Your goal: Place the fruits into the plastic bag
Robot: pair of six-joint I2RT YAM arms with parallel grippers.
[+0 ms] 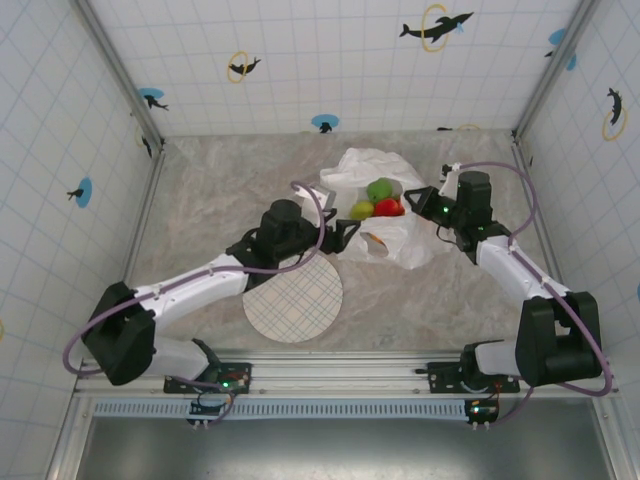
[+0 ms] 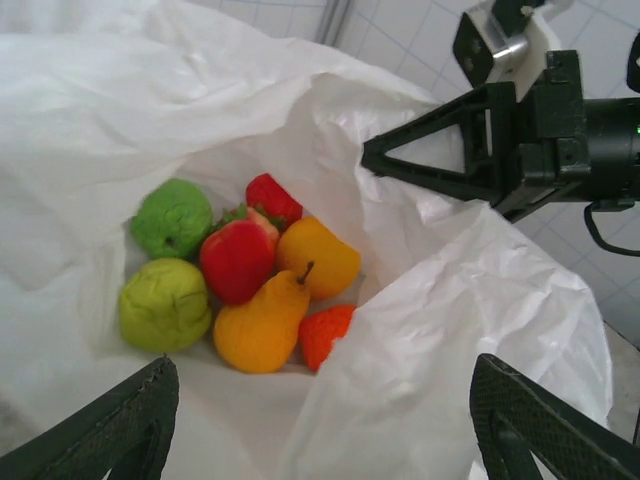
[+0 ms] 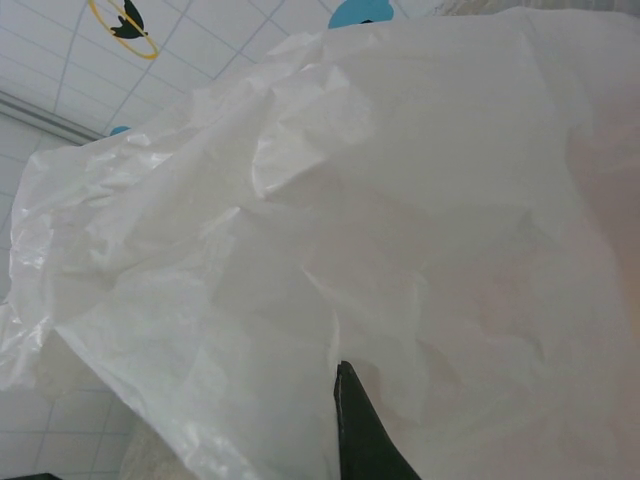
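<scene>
Here, limp thin white plastic bag (image 2: 450,330) holds glossy toy fruits (image 2: 240,270); right tool (image 2: 368,156) clamps its rim, the surest hold; left tool (image 2: 320,380) open

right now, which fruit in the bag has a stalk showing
The yellow-orange pear in the bag: a thin dark stalk sticks from its narrow top; the other fruits show none.

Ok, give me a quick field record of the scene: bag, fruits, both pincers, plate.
plastic bag: mouth open, facing the left pincer
fruits: seven visible, all inside the bag
left pincer: open, empty, at the bag mouth
right pincer: shut on the bag's edge, holding it up
plate: flat, on the near side of the bag
</scene>
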